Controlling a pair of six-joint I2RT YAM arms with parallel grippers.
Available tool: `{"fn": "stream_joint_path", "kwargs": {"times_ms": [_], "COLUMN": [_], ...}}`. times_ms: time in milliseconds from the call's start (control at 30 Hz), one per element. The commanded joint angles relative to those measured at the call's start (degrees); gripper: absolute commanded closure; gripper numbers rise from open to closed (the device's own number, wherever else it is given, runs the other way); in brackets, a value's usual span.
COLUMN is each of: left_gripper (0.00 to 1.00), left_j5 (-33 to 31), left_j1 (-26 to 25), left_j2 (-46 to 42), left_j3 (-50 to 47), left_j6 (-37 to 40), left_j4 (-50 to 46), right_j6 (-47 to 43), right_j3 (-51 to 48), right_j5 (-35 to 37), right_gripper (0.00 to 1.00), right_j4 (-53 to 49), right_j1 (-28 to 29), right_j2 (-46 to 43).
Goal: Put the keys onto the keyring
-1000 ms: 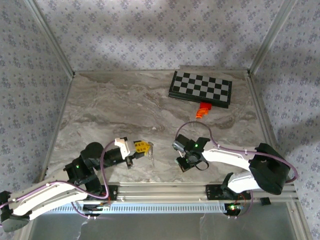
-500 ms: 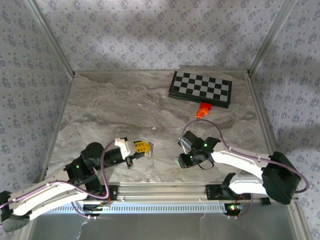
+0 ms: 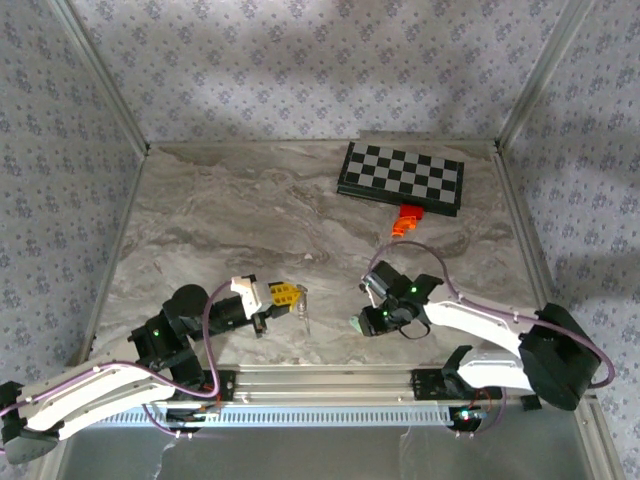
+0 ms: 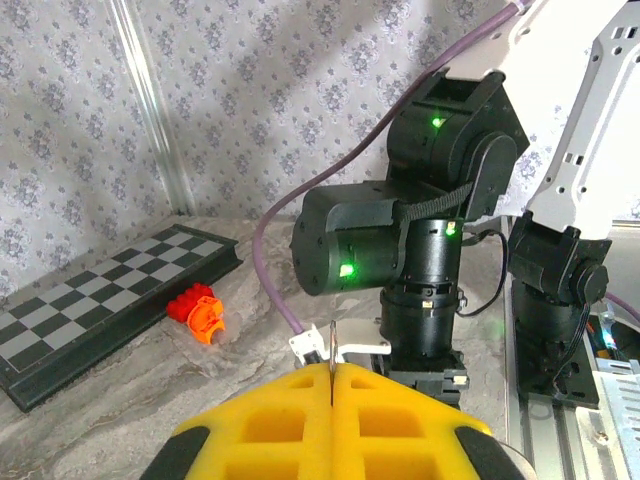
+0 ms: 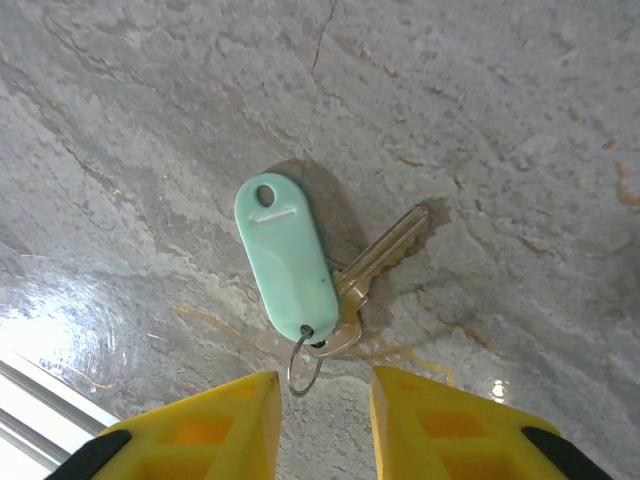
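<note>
The keys (image 5: 287, 257) lie flat on the marble: a teal-green tag, a brass key (image 5: 385, 255) tucked beside it and a small wire loop (image 5: 305, 366) at the near end. My right gripper (image 5: 322, 405) is open just short of them, with the loop in front of the gap between its yellow fingers and nothing held. From above, the tag (image 3: 355, 323) shows at the right gripper's (image 3: 366, 320) tip. My left gripper (image 4: 331, 390) is shut on the keyring (image 4: 331, 350), a thin metal ring seen edge-on and upright above the pads. From above, the keyring (image 3: 304, 310) sticks out of the left gripper (image 3: 291, 296).
A folded chessboard (image 3: 400, 178) lies at the back right with an orange block (image 3: 405, 222) in front of it. The right arm's black wrist (image 4: 400, 240) stands close ahead of the left gripper. An aluminium rail (image 3: 320, 380) runs along the table's near edge.
My right gripper has gone from shut to open and its arm has shifted a little to the right; the teal tag now lies on the table at its tip. The left arm has not moved.
</note>
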Motion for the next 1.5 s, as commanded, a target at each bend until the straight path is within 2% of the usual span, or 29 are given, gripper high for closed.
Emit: {"fn": "stream_joint_path", "kwargs": {"times_ms": [0,700,1467], "left_gripper": [1.0,1.0,1.0], "left_j5": [0.2,0.3,0.2], "left_j1": [0.3,0.9,1.1], "left_j2": [0.0,-0.7,-1.0], "left_j3": [0.7,0.4,0.0], "left_j6": [0.9,0.9,0.6], "left_j4": [3.0,2.4,2.3], "right_j6": [-1.7,-3.3,-3.7], "right_j3": [2.9,5.9,6.0], "right_j5": [1.1,4.0,3.2], "right_gripper": [0.72,0.84,0.89], "right_j4": [-2.0,-3.9,-4.4], "right_j1": [1.1,2.5,2.8], "right_j2": [2.2,7.2,8.3]}}
